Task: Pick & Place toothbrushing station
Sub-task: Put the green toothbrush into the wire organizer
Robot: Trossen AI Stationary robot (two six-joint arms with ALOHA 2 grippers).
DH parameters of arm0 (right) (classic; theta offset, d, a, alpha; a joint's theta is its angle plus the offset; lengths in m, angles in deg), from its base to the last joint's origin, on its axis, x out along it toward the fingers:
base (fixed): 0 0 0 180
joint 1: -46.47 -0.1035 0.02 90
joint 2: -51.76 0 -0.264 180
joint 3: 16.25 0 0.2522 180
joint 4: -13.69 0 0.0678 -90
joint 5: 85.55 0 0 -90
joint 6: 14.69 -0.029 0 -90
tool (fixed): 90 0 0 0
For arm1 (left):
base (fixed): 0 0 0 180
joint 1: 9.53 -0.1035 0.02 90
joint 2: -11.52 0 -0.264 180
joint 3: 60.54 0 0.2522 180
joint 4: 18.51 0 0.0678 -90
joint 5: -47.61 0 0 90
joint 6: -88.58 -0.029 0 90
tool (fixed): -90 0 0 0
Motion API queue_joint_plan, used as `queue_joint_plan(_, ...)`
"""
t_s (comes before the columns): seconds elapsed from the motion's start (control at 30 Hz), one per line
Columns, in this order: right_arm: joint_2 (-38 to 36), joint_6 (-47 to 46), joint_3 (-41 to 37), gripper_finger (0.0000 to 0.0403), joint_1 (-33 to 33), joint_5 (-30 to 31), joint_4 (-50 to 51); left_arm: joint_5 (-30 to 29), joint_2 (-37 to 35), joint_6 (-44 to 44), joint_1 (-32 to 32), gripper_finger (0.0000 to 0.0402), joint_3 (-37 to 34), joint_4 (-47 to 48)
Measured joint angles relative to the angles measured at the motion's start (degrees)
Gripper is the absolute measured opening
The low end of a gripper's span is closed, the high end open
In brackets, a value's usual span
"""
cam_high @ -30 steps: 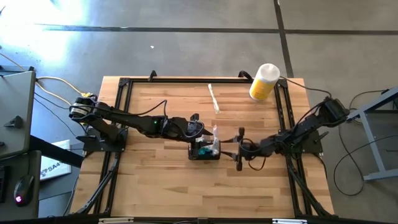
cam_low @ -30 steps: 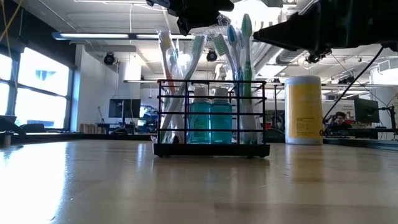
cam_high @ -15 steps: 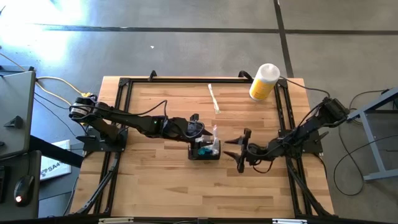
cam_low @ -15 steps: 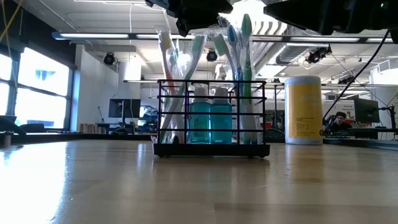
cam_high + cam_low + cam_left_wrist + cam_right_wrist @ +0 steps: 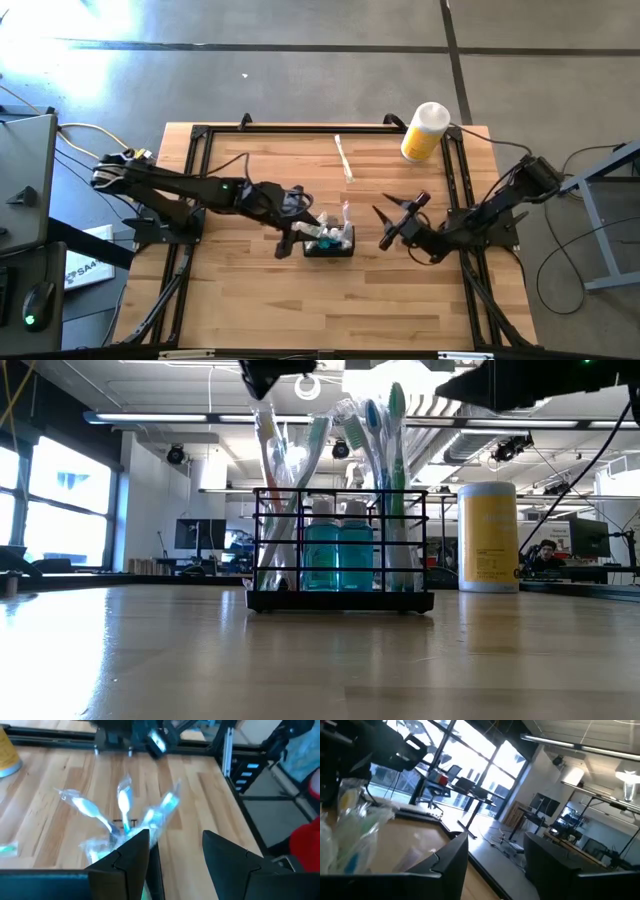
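The toothbrushing station (image 5: pixel 329 241) is a small black wire caddy (image 5: pixel 340 550) standing on its flat base at the middle of the wooden table. It holds several wrapped toothbrushes (image 5: pixel 372 440) upright and two blue bottles (image 5: pixel 338 556). My left gripper (image 5: pixel 299 234) hovers open just left of the caddy; the left wrist view shows the brushes (image 5: pixel 124 805) just past its fingers (image 5: pixel 131 851). My right gripper (image 5: pixel 384 227) is open to the caddy's right, apart from it and tipped up toward the room (image 5: pixel 495 860).
A yellow cylinder with a white cap (image 5: pixel 424 131) stands at the far right corner (image 5: pixel 488 536). A thin white strip (image 5: pixel 344 158) lies on the table behind the caddy. Black frame rails (image 5: pixel 196 170) run along the table's edges. Bare wood lies near the front.
My left gripper has drawn back from over the caddy's brushes toward the table's left edge, rising a little. My right gripper has pulled away toward the right edge, lifted and tipped upward while rolling. Both stay open; the caddy has not moved.
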Motion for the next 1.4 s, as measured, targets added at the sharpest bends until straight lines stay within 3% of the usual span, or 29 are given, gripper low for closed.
queue_joint_plan(0.3, -1.6, -15.8, 0.0, 0.0183, 6.2, -2.0, 11.3, -4.7, -6.1, 0.5, 2.8, 0.0177, 0.0, 8.0)
queue_joint_plan(0.43, -1.8, -15.1, 1.2, 0.0183, 6.1, -2.4, 2.6, -6.6, -6.6, 0.5, 5.1, 0.0177, 0.0, 10.2)
queue_joint_plan(0.57, -4.0, -7.2, 4.2, 0.0183, 6.0, -2.5, 0.0, -7.6, -7.0, 0.5, 7.3, 0.0177, 0.0, 11.5)
queue_joint_plan(0.77, -8.3, -7.0, 11.7, 0.0183, 10.6, -3.3, 13.2, -7.9, -6.9, 0.3, 11.0, 0.0177, 0.0, 11.8)
queue_joint_plan(0.93, -8.6, -7.7, 21.3, 0.0183, 16.7, 5.6, 17.8, -10.6, -6.8, 0.5, 13.3, 0.0177, 0.0, 12.0)
queue_joint_plan(1.03, -8.6, -7.8, 26.7, 0.0183, 19.8, 6.9, 26.8, -11.7, -6.8, 1.2, 14.1, 0.0177, 0.0, 12.2)
queue_joint_plan(1.13, -8.4, -9.5, 31.4, 0.0183, 22.6, 2.9, 38.3, -12.3, -6.8, 2.0, 14.3, 0.0177, 0.0, 12.3)
queue_joint_plan(1.3, -8.5, -25.9, 39.9, 0.0183, 28.7, -6.0, 65.1, -13.1, -6.8, 1.9, 14.1, 0.0177, 0.0, 12.4)
queue_joint_plan(1.4, -8.5, -38.8, 44.8, 0.0183, 33.8, -16.8, 82.2, -13.8, -6.8, 1.5, 14.1, 0.0177, 0.0, 12.4)
